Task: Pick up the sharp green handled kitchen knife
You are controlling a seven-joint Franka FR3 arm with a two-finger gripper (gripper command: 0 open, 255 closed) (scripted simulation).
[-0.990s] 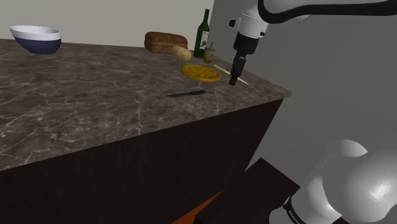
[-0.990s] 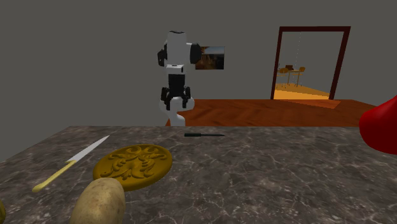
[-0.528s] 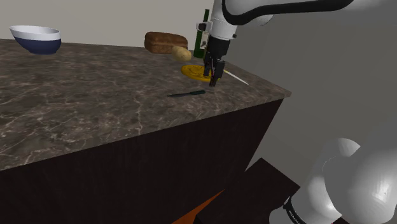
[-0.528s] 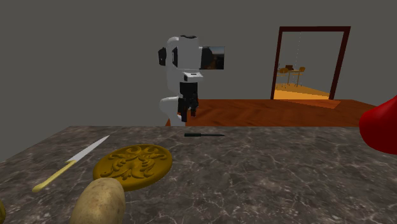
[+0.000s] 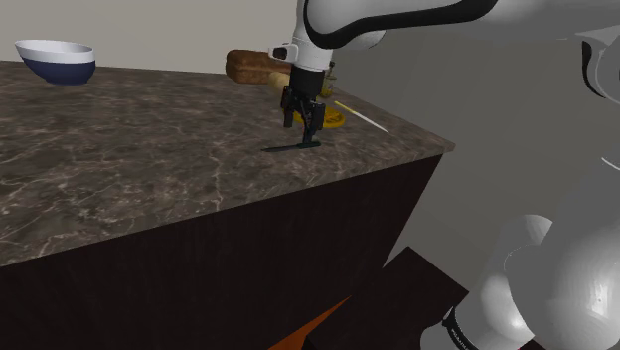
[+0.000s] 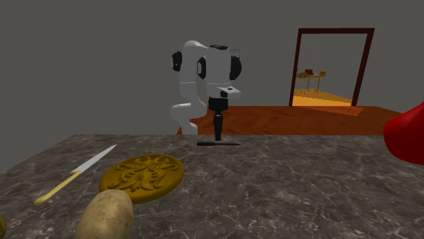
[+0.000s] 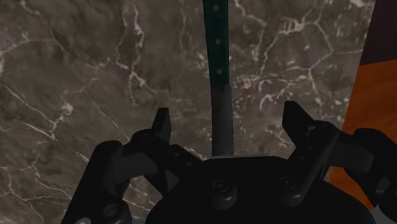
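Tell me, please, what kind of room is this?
Probably a home kitchen: a dark veined stone-look countertop carries a brown loaf of bread, a white bowl with a dark blue outside, and a green-handled kitchen knife lying flat.

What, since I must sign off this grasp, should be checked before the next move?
1. Opening: ok, the fingers stand apart.
2. Centring: ok, the dark green-handled kitchen knife lies midway between the jaws.
3. Grasp spot on handle: not ok, the jaws seem to flank the grey blade.
4. Height at knife level: cannot tell.
5. Neighbours: ok, the yellow-handled knife lies well apart.
6. Knife flat on the marbled brown countertop: ok.
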